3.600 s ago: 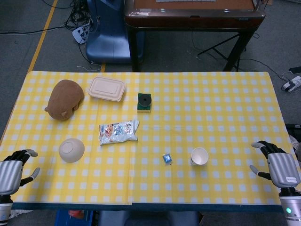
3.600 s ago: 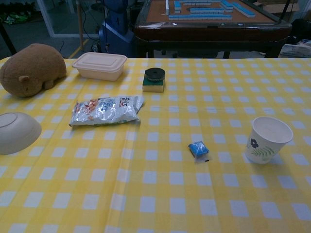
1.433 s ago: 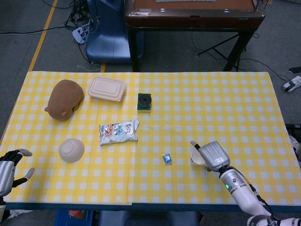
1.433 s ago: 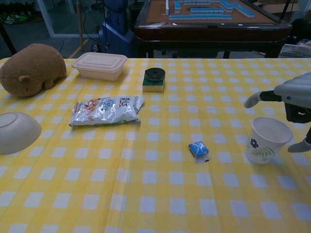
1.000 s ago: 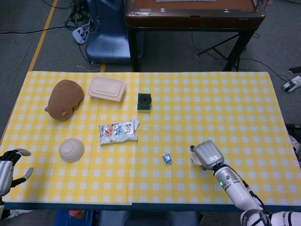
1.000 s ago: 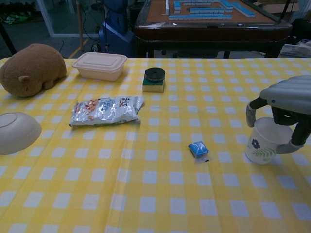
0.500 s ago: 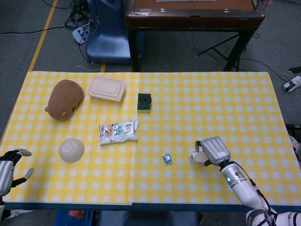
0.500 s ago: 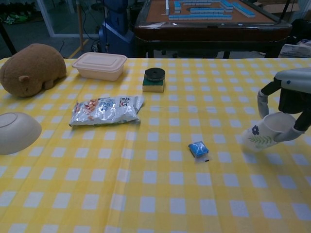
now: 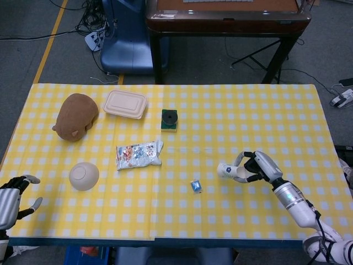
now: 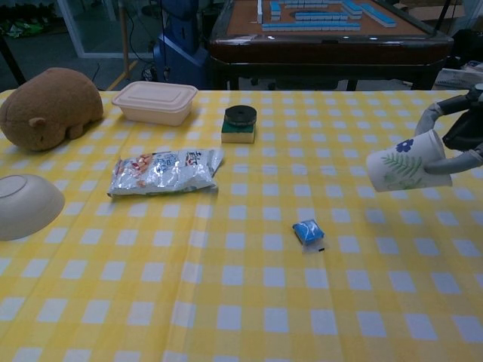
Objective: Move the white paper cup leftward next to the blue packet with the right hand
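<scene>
We grip the cup [image 10: 406, 164] in our right hand [image 9: 260, 166], fingers wrapped round it, cup tipped sideways and lifted off the bench [image 9: 276, 121] at right of frame. Packet [image 9: 196, 186] lies lower left of it. Best: level the cup, carry left, set down just beside the packet without touching. Left hand [image 9: 12, 197] idle, fingers spread, lower left.

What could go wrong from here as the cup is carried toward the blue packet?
The right hand holds the paper cup in the air, tipped nearly on its side, so it may land on its wall and roll instead of standing. The hand grips it only near the rim, so it could slip out. Set down carelessly, it could knock the small blue packet away.
</scene>
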Available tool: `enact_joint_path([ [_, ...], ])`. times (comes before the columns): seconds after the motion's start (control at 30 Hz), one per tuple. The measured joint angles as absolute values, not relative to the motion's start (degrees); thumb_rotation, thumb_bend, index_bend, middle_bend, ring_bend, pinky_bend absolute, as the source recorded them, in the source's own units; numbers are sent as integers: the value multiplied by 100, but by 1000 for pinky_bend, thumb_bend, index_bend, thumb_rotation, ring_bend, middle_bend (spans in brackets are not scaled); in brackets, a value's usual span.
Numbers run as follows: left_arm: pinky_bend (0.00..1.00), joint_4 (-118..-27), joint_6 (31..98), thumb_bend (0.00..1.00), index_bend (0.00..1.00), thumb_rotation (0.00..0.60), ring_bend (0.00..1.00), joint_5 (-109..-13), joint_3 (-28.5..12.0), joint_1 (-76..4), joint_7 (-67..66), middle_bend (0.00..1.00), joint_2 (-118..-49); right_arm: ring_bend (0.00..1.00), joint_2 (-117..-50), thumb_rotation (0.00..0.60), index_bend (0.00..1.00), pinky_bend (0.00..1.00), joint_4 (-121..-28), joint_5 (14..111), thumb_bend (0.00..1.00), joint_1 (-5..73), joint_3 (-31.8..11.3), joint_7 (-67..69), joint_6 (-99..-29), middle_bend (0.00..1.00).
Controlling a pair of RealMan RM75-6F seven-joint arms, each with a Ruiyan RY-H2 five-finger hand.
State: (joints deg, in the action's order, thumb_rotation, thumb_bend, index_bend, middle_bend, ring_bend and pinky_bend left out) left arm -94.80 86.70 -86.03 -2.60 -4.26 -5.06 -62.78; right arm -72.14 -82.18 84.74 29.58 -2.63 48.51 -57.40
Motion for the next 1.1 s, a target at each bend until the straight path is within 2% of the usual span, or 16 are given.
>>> enact_joint_path([
  [0.13, 496, -9482, 8662, 268, 459, 600, 332, -8584, -265, -427, -489, 360, -6273, 1000, -7436, 600, 529, 1000, -7329, 9045, 0, 3169, -109, 6760, -5660, 1000],
  [0.3, 496, -9493, 8683, 268, 459, 600, 332, -8578, -270, -415, -457, 360, -6255, 1000, -7652, 600, 529, 1000, -6532, 9536, 0, 3527, 132, 8351, -5509, 1000],
  [0.53, 496, -9502, 8703, 268, 459, 600, 332, -8564, -280, -400, -404, 360, -6227, 1000, -8026, 600, 521, 1000, -5327, 10194, 0, 4230, 747, 10258, -5256, 1000],
  [0.67, 496, -9507, 8712, 268, 459, 600, 332, -8559, -284, -394, -370, 360, -6211, 1000, -8226, 600, 375, 1000, -4884, 10443, 0, 4556, 1121, 10643, -5202, 1000],
  [0.83, 496, -9505, 8710, 268, 459, 600, 332, -8569, -279, -394, -371, 360, -6209, 1000, -8225, 600, 206, 1000, -4806, 10512, 0, 4673, 1327, 10688, -5326, 1000],
  [0.93, 496, -9508, 8708, 268, 459, 600, 332, -8576, -275, -394, -378, 360, -6209, 1000, -8153, 600, 167, 1000, -4849, 10466, 0, 4668, 1347, 10577, -5405, 1000],
  [1.1, 496, -9512, 8708, 268, 458, 600, 332, -8569, -278, -392, -363, 360, -6205, 1000, -7926, 600, 163, 1000, -5070, 10329, 0, 4603, 1305, 10072, -5543, 1000],
])
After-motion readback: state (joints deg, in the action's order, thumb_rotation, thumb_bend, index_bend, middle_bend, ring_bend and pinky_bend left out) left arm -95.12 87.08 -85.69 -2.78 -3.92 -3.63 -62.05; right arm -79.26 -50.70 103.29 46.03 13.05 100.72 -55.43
